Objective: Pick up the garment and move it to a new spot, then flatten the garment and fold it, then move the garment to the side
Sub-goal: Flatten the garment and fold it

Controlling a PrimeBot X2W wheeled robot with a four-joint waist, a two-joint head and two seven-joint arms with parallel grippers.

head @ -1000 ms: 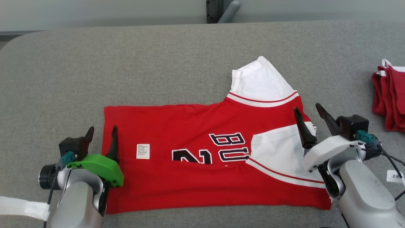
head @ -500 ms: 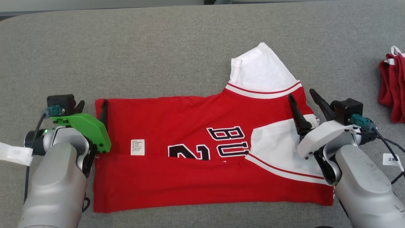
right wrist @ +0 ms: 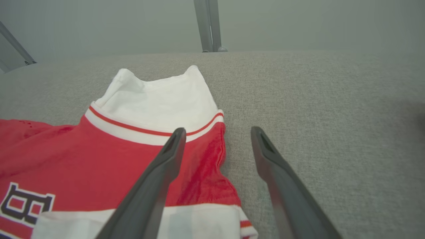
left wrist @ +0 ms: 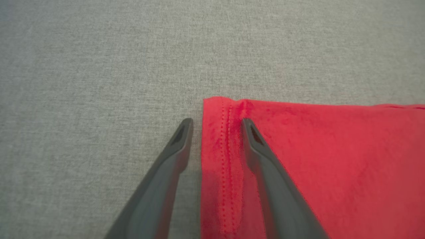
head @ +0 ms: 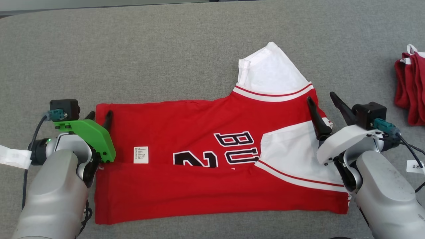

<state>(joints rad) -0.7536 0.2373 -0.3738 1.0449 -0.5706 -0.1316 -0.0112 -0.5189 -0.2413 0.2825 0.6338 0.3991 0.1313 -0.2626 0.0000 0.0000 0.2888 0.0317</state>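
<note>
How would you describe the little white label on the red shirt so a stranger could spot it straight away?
On the grey table lies a red and white jersey, partly folded. Toward its left end, just above the fold edge in the head view, sits a small white label. Unlike the black-outlined lettering to its right, it is a plain rectangle of tiny print.

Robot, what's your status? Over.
Left pincer open, straddling hem of red-and-white jersey shirt. Right pincer open at its shoulder. Shirt half folded. Red cloth pile well aside.
</note>
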